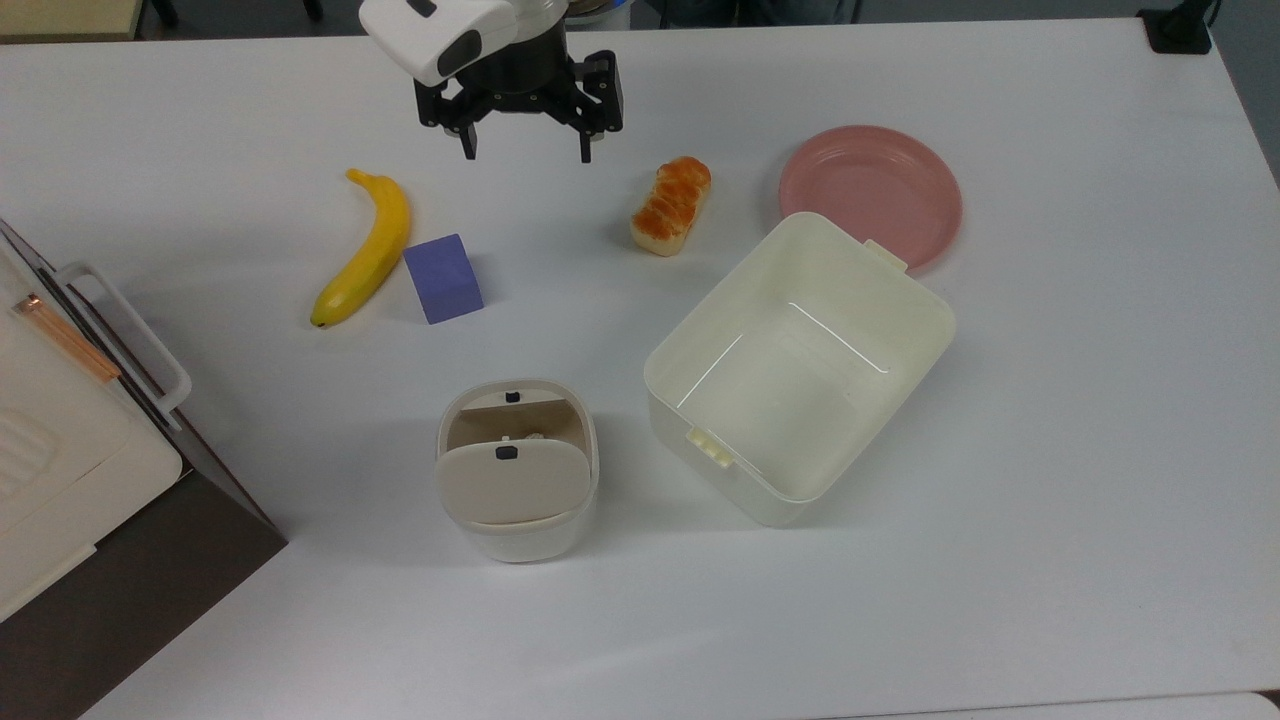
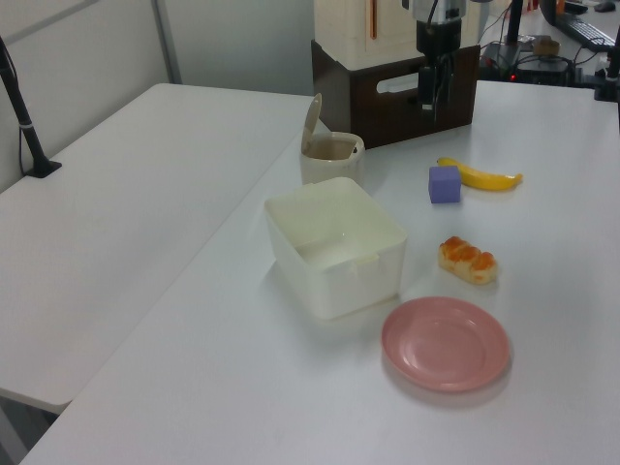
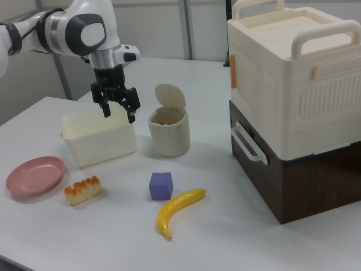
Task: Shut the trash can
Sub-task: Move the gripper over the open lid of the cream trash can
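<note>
The white bench (image 1: 1050,480) carries, from largest to smallest, a cream cabinet (image 3: 293,73) on a dark base, an open tub (image 1: 800,370), a pink plate (image 1: 870,190), the trash can (image 1: 517,470), a banana (image 1: 368,250), a bread roll (image 1: 671,205) and a purple block (image 1: 444,278). The trash can is seen standing near the bench's middle with its lid (image 1: 512,483) raised upright on its hinge. The gripper (image 1: 527,150) is held high above the bench, its fingers spread wide and empty. In the top view the trash can lies well below the gripper and almost directly in line with it, beyond the block. No brand, label or legible writing is visible.
</note>
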Motion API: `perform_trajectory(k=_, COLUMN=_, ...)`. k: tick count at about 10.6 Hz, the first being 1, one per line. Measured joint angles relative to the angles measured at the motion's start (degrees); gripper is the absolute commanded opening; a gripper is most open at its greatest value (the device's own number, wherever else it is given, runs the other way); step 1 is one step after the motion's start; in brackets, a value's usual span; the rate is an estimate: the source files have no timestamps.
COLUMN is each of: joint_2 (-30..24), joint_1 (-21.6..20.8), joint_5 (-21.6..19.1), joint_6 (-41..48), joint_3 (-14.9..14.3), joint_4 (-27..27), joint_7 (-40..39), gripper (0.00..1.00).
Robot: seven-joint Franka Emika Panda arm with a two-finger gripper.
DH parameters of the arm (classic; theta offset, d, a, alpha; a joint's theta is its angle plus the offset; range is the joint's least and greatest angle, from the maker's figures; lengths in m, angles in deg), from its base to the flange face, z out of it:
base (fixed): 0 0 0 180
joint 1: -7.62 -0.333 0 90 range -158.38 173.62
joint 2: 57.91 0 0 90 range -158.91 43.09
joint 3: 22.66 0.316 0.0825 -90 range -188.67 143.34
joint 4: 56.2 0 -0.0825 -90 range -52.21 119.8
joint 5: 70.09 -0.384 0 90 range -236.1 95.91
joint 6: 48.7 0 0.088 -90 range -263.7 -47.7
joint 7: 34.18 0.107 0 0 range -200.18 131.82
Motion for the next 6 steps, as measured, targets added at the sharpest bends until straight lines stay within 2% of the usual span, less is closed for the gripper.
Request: perform_trajectory(k=6, joint_2=0.0, joint_1=1.1, joint_5=0.0, joint_6=0.0, joint_3=0.1, joint_4=0.0, joint_7=0.2, gripper=1.0)
